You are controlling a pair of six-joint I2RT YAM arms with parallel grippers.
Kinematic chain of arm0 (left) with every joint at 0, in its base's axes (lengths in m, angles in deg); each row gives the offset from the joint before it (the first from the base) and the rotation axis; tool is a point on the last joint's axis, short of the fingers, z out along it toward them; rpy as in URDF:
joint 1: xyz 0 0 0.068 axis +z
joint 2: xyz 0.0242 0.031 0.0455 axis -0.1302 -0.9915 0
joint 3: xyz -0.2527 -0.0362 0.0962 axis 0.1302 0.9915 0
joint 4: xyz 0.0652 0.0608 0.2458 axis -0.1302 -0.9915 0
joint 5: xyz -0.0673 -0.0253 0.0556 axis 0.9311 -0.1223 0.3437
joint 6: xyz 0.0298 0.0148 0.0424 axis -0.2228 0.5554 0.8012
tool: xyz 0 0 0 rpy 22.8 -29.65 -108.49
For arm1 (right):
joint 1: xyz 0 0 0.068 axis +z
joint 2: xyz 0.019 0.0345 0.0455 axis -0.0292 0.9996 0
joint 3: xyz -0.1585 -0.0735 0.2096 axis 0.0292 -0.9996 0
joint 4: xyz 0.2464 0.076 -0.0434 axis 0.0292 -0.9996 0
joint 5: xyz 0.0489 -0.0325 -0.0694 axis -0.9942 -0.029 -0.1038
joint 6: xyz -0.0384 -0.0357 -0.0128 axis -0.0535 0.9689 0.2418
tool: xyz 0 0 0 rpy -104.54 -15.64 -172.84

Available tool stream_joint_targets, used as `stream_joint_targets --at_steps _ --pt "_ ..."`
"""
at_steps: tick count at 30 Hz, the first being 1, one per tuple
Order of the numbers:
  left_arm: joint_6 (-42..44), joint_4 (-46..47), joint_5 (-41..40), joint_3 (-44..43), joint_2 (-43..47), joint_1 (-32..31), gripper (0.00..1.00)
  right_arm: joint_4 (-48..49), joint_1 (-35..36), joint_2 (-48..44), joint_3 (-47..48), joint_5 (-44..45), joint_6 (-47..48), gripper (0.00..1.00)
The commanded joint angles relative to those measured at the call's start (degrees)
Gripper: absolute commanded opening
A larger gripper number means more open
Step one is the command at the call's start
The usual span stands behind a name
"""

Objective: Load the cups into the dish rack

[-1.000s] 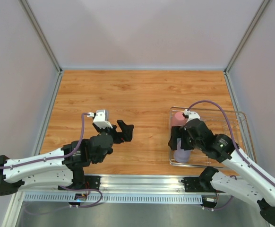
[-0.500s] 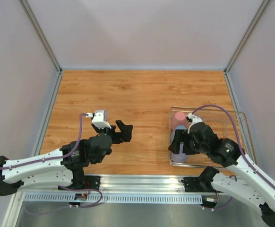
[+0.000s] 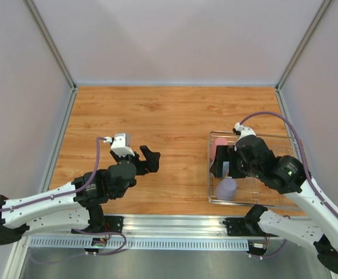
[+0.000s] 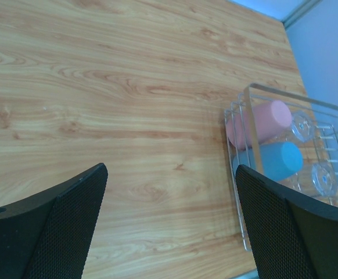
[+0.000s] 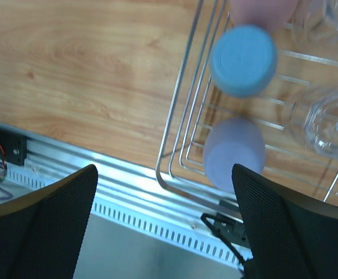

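The silver wire dish rack (image 3: 297, 143) lies at the right of the table. In the right wrist view, the lavender cup (image 5: 234, 152) sits in its near left corner (image 5: 172, 135), with the blue cup (image 5: 243, 60) and the pink cup (image 5: 262, 8) behind it and two clear glass tumblers (image 5: 327, 121) to their right. My right gripper (image 5: 164, 170) is open and empty above the rack's left edge, apart from the lavender cup (image 3: 227, 188). My left gripper (image 4: 171, 168) is open and empty over bare wood, left of the rack (image 4: 238, 220). From there I see the pink cup (image 4: 259, 121) and the blue cup (image 4: 279, 161).
The metal rail (image 3: 175, 224) with the arm bases runs along the table's near edge, just below the rack. Grey walls stand on the left, right and far sides. Wooden tabletop (image 3: 157, 116) stretches left of and behind the rack.
My right gripper has let go of the lavender cup and drawn up and back; the cup now lies free in the rack. My left gripper has drifted slightly left.
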Motion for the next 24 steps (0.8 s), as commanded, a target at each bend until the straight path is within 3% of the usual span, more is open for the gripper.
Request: stream_joint_targets --at_steps 1,4,5,7,8,9,10,12,16,19,24 --pt "-1.3 -3.5 4.0 -2.9 0.8 4.3 1.0 2.8 0.0 4.0 7.6 7.4 5.6 1.0" --pt "0.0 -4.8 9.6 -5.2 0.1 12.2 1.0 6.6 -1.2 10.5 15.3 9.6 8.9 1.0" --pt "1.1 -5.4 14.8 -6.3 -0.8 14.4 1.0 7.4 -4.7 14.7 17.9 9.5 9.8 1.0" --pt "2.6 -8.7 20.4 -11.6 -5.2 20.7 1.0 10.8 -11.2 18.3 24.6 0.8 10.2 1.0" --pt "4.3 -10.0 25.3 -13.9 -7.1 22.2 1.0 11.9 -19.2 20.5 26.6 -3.6 8.9 1.0" --pt "7.9 -12.7 26.9 -16.4 -11.0 23.4 1.0 14.4 -22.9 23.5 30.5 -13.3 7.4 1.0" --pt "10.4 -14.2 28.4 -22.3 -12.9 25.1 1.0 15.7 -25.9 25.0 32.2 -16.0 6.5 1.0" --pt "15.9 -18.5 28.8 -28.3 -17.8 27.0 1.0 16.1 -31.1 27.9 36.3 -16.0 7.5 1.0" --pt "18.6 -22.0 36.7 -40.0 -21.4 39.0 1.0 11.0 -31.7 28.6 45.9 -5.1 13.9 1.0" --pt "20.4 -22.4 46.9 -43.3 -20.6 50.6 1.0 13.4 -31.7 21.2 42.0 0.1 16.3 1.0" --pt "26.8 -26.7 46.0 -44.4 -16.1 52.6 1.0 26.6 -31.7 3.5 18.7 -1.8 16.6 1.0"
